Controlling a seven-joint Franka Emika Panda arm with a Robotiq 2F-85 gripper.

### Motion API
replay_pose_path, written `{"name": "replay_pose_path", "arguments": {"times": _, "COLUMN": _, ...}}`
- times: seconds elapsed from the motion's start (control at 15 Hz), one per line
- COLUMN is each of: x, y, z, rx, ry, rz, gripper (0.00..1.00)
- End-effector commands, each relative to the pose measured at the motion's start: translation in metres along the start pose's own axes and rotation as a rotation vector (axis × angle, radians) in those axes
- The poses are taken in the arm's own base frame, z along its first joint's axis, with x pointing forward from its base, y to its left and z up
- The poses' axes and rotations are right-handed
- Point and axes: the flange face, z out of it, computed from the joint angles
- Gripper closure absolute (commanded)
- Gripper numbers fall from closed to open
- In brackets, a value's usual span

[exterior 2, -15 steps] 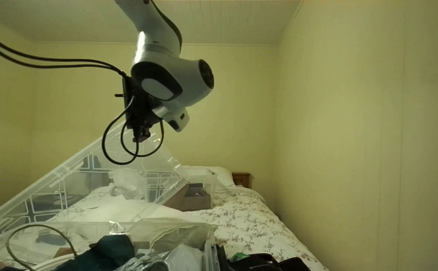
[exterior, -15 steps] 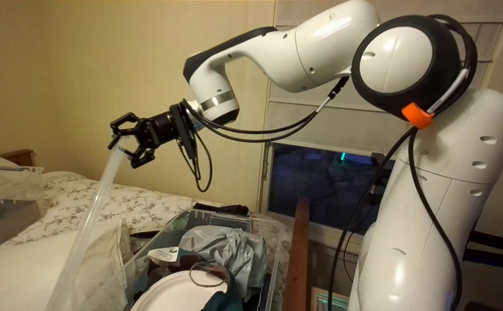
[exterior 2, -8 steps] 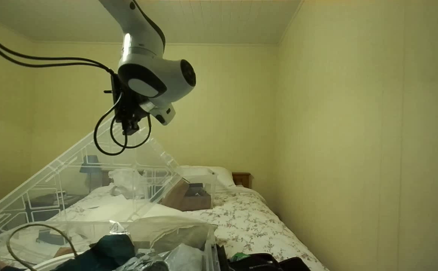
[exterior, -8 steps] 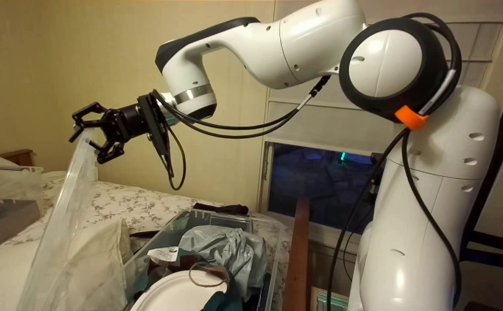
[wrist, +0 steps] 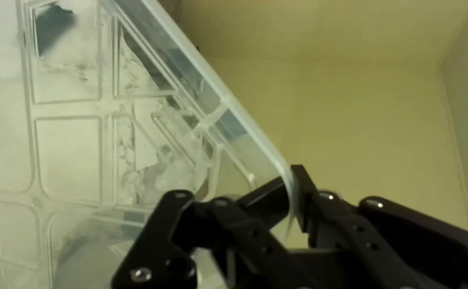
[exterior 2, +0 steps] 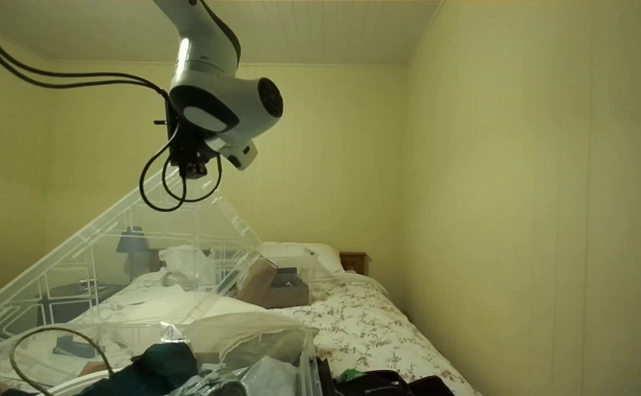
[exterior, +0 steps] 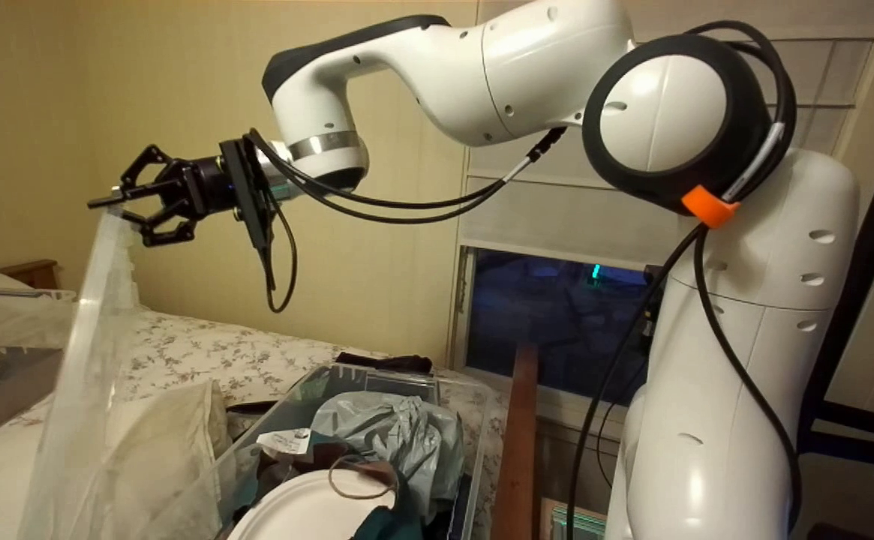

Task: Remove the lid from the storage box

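The clear plastic lid (exterior: 80,360) hangs steeply tilted from my gripper (exterior: 112,204), with its top corner between the fingers. In an exterior view the lid (exterior 2: 108,256) slants down to the left, behind the box's near contents. The wrist view shows my gripper (wrist: 292,196) shut on the rim of the lid (wrist: 69,156). The storage box (exterior: 479,465) stands open, with a grey-green bag, a white plate and dark teal cloth inside. Its clear wall (exterior 2: 305,363) also shows in an exterior view. The lid's lower end is cut off, so I cannot tell whether it touches the box.
A bed with floral bedding (exterior 2: 348,313) lies behind the box. A brown box in a clear bin (exterior 2: 287,294) stands on it, and a cream pillow (exterior: 174,427) lies beside the storage box. A wooden post (exterior: 515,450) and a window (exterior: 549,322) are near the arm base.
My gripper has carried the lid's top corner away from the box and upward, to the left in both exterior views. The lid hangs more upright. The box and its contents have not moved.
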Motion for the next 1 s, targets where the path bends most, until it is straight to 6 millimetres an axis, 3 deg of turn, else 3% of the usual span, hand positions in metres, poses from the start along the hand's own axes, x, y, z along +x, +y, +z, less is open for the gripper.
{"name": "replay_pose_path", "arguments": {"times": 0.0, "x": 0.019, "y": -0.069, "z": 0.012, "rx": 0.159, "ry": 0.094, "rz": -0.042, "gripper": 0.98}}
{"name": "replay_pose_path", "arguments": {"times": 0.13, "x": 0.023, "y": -0.102, "z": 0.018, "rx": 0.236, "ry": 0.131, "rz": -0.076, "gripper": 0.98}}
{"name": "replay_pose_path", "arguments": {"times": 0.4, "x": 0.046, "y": -0.131, "z": 0.021, "rx": 0.347, "ry": 0.243, "rz": -0.171, "gripper": 0.98}}
{"name": "replay_pose_path", "arguments": {"times": 0.67, "x": 0.077, "y": -0.123, "z": 0.031, "rx": 0.331, "ry": 0.325, "rz": -0.373, "gripper": 0.98}}
{"name": "replay_pose_path", "arguments": {"times": 0.73, "x": 0.056, "y": -0.116, "z": 0.024, "rx": 0.3, "ry": 0.273, "rz": -0.29, "gripper": 0.91}}
{"name": "replay_pose_path", "arguments": {"times": 0.93, "x": 0.073, "y": -0.107, "z": 0.033, "rx": 0.288, "ry": 0.292, "rz": -0.343, "gripper": 0.91}}
